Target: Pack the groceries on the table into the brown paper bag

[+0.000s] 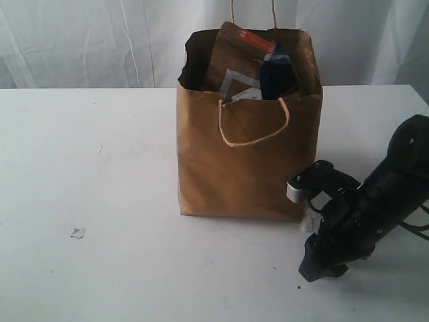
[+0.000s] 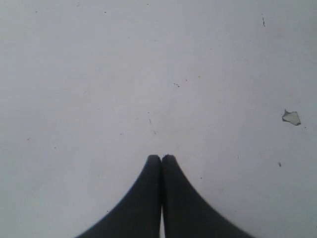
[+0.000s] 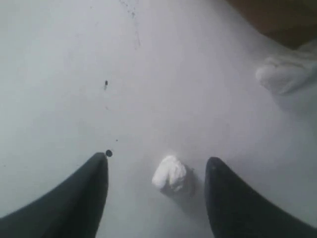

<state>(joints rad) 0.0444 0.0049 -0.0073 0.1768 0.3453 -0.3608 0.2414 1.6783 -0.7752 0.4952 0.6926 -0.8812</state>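
Right wrist view puts you over the right tool, its two dark fingers standing well apart and gripping nothing, with a small white lump lying on the counter between them, touching neither finger. A second, larger white lump sits farther out on the counter, close to a brown edge in the corner of the same view. Seen from the exterior view, your right arm is low over the counter just in front of the near right corner of the brown paper bag, which stands upright in the middle of the counter with its mouth open and one pale cord handle hanging down its front face. A brown foil pouch with an orange-red strip rises above the rim inside the bag, and a dark packet stands beside it, also inside. No groceries lie out on the counter. Your left tool shows only in the left wrist view, fingers pressed together with nothing between them, over bare counter. A tiny pale flake lies off to one side of it, well apart from the bag.
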